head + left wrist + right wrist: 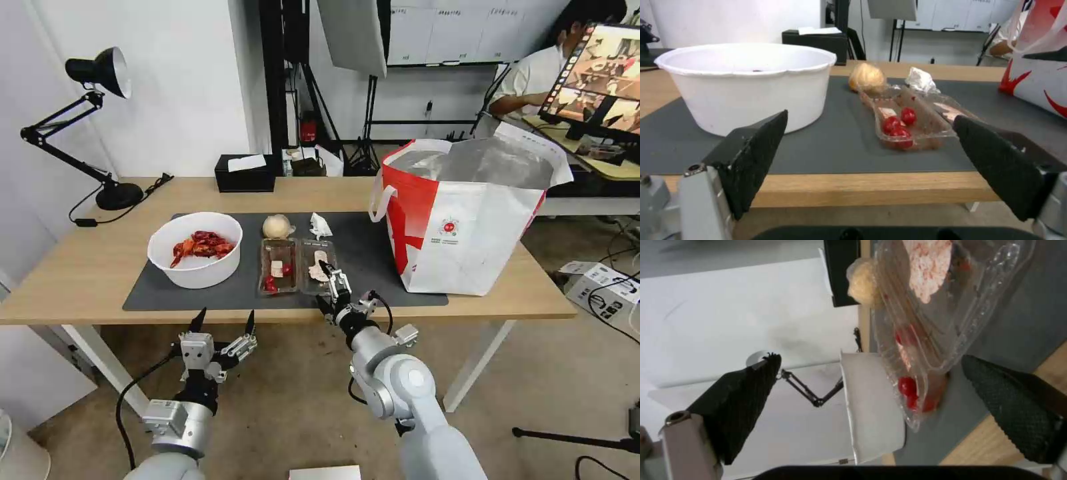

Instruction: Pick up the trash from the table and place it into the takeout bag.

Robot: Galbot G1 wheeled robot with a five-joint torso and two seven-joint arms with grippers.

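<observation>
All trash lay on the table (80, 267): bowl (195, 250), tray (297, 265), tissue (320, 225), lump (277, 227). Bag (467, 213) at right waited. Right tool (331, 288), spread wide, reached the tray; left tool (223, 321), lower left, spread wide.

Light-wood table (80, 267) on white legs, bearing a dark-grey mat (367, 247). Beyond the right gripper (328, 288) lie the clear tray (297, 267), lump (276, 227) and tissue (320, 225); bowl (195, 250) ahead of the left gripper (225, 319). Takeout bag (467, 220), tissue box (245, 175) and desk lamp (119, 195) stand farther off.
</observation>
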